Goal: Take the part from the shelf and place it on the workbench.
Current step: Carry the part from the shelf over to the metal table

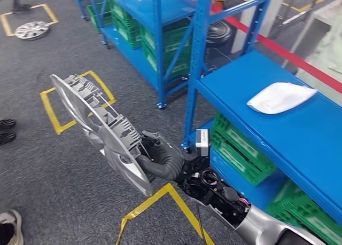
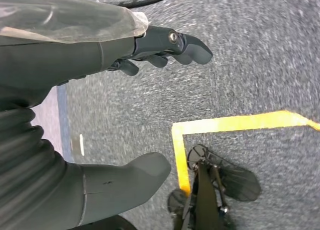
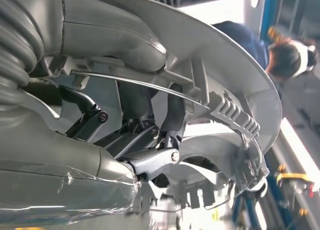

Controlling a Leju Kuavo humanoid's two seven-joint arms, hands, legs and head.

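a silver wheel cover (image 1: 102, 130), the task's part, is gripped by the right hand (image 1: 161, 158) and held out on edge above the grey carpet floor (image 1: 48, 175), to the left of the blue shelf (image 1: 282, 122); from the right wrist, the dark fingers (image 3: 151, 140) are seen hooked into the ribbed back of the cover. the left hand (image 2: 94, 115) is seen over the carpet with thumb and fingers apart and nothing held, near a line of yellow floor tape (image 2: 226, 125). a white bag (image 1: 280, 97) lies on the shelf's blue board, green crates (image 1: 238, 149) are stacked beneath, and a second wheel cover (image 1: 31, 30) lies on the floor far off.
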